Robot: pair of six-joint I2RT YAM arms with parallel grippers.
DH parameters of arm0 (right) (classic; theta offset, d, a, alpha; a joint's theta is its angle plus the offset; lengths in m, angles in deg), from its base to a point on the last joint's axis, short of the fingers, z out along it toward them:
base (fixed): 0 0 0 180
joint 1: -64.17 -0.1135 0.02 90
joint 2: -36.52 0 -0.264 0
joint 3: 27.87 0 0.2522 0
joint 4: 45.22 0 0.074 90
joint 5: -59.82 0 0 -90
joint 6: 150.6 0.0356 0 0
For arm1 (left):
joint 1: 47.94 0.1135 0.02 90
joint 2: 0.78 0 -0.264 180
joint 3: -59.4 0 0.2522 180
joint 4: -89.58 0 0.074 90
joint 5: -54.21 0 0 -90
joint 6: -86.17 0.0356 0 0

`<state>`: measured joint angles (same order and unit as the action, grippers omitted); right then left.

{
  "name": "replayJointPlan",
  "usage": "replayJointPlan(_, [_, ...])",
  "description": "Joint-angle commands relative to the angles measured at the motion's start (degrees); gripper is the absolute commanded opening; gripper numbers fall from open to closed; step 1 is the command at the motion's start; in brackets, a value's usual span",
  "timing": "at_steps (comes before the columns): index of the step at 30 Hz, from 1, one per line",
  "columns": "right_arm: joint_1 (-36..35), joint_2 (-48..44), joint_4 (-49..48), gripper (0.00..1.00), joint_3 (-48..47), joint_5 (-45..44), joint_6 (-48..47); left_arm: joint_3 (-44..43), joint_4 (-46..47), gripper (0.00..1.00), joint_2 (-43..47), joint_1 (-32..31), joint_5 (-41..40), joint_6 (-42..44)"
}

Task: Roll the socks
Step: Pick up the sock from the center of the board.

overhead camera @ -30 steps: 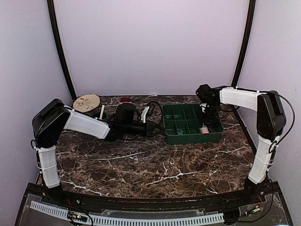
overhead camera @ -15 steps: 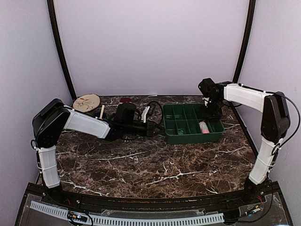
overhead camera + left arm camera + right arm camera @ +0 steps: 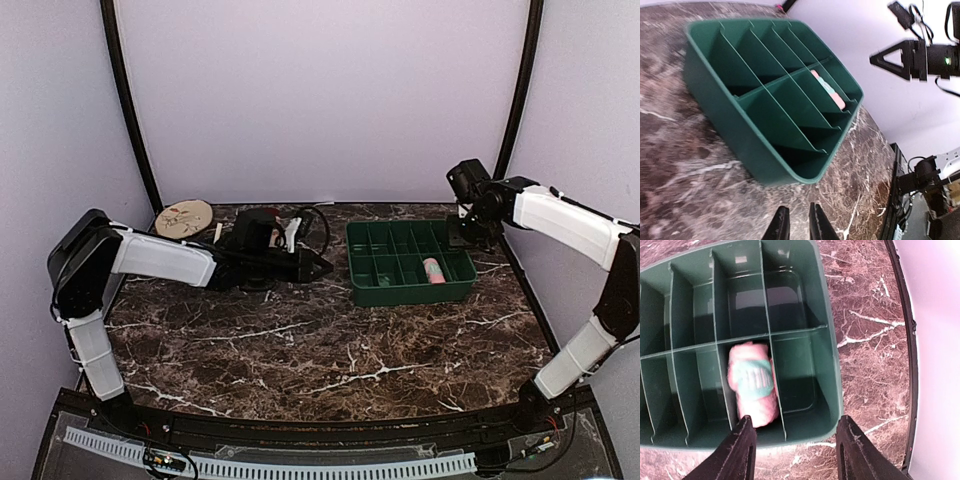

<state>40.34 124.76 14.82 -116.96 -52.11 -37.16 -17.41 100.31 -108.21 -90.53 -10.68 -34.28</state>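
Observation:
One of the socks, the pink one with teal and white marks [image 3: 752, 382], lies rolled up in a front compartment of the green divided tray [image 3: 832, 340], second from its right end. It also shows as a pink roll [image 3: 432, 270] from above and as a pink strip [image 3: 827, 89] in the left wrist view. My right gripper [image 3: 795, 425] hangs open and empty above the tray's right end [image 3: 462, 235]. My left gripper [image 3: 798, 207] hovers low over the table just left of the tray [image 3: 322, 268], its fingers a narrow gap apart with nothing between them.
A round beige patterned plate [image 3: 184, 217] sits at the back left. The left arm's black cables [image 3: 318, 222] loop behind its wrist. Dark marble table [image 3: 330, 350] with black frame posts at both back corners; its right edge [image 3: 902, 325] runs close to the tray.
My right gripper has risen and drawn back to the right, away from the pink sock, which stays in the tray. My left arm has drawn back a little leftward, away from the tray.

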Motion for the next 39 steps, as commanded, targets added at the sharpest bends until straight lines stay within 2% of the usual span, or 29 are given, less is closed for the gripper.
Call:
replayJointPlan(1, [-3.52, -3.39, -7.09, 0.5, 2.69, -0.1, -0.12, 2.62, -6.43, 0.18, 10.59, 1.36, -9.62, 4.64])
replayJointPlan(4, [-6.87, -3.0, -9.43, 0.51, 1.48, -0.59, -1.11, 3.19, -12.33, 0.18, 13.7, 2.48, -14.66, 7.0])
replayJointPlan(9, [-10.27, 0.37, -10.15, 0.51, -0.94, 1.71, -1.14, 3.75, -19.24, 0.2, 15.3, 4.78, -18.56, 8.26])
replayJointPlan(14, [-16.07, 1.43, -8.93, 0.5, 1.0, 1.52, -0.52, 1.35, -29.11, 0.2, 11.87, 5.0, -22.69, 10.75])
replayJointPlan(18, [-20.37, 1.63, -6.83, 0.45, 3.06, 1.77, 3.75, 0.51, -31.98, 0.19, 9.63, 5.1, -28.66, 10.66])
replayJointPlan(23, [-23.85, 0.9, -5.67, 0.42, 5.75, 2.57, 8.43, -8.47, -40.81, 0.17, 1.68, 5.37, -33.85, 11.03])
replayJointPlan(28, [-26.4, 1.01, -5.93, 0.42, 7.72, 4.21, 10.38, -12.0, -41.79, 0.24, -3.04, 5.56, -36.93, 11.53])
replayJointPlan(39, [-27.85, 4.14, -8.56, 0.42, 8.94, 6.92, 11.28, -15.85, -43.44, 0.31, -8.62, 6.99, -41.0, 11.72])
